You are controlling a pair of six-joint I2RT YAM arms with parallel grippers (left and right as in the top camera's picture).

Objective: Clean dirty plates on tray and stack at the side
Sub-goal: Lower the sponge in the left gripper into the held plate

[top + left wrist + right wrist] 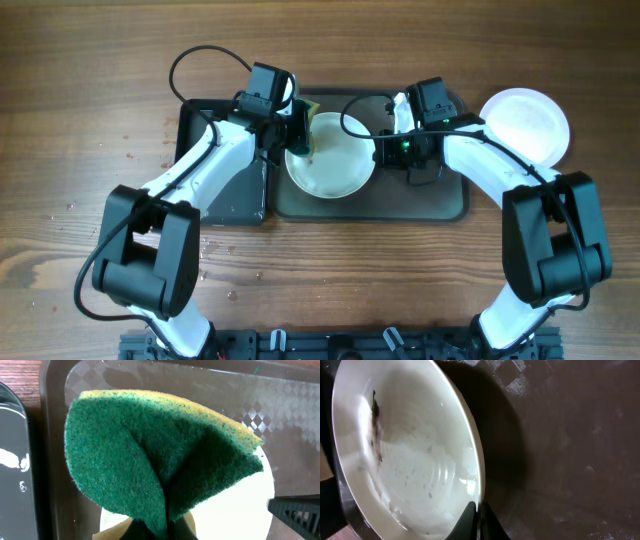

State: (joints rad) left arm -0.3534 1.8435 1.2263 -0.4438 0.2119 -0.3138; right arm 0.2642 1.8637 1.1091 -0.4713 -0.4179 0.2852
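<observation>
1. Wooden table [60, 150], seen from overhead: a large dark-grey tray [440, 205] sits in the middle with one white plate [335, 170] on its left part. A smaller black tray [235, 195] lies just beside it on the left. A second plate [525, 125] rests on the bare wood to the right, off the tray. The left gripper [300, 125] holds a sponge [308, 110] at the plate's left edge, and the right gripper [392, 140] is at the plate's right edge. No third plate can be seen.
2. Left wrist view: the jaws are clamped on the folded green sponge, whose yellow backing shows along the top. It hangs over the white plate, but contact cannot be judged.
3. Right wrist view: the fingers pinch the plate's rim, bracing it against the tray. A dark smudge [376, 420] remains near the far side of the bowl, with small specks around it.
4. Judgement: the scrubbing step is in hand and this plate is not yet clean. The next move calls for pressing the green face onto the smudge and wiping across it while the right grip keeps the rim from sliding. The plate then goes onto the one at the side.
</observation>
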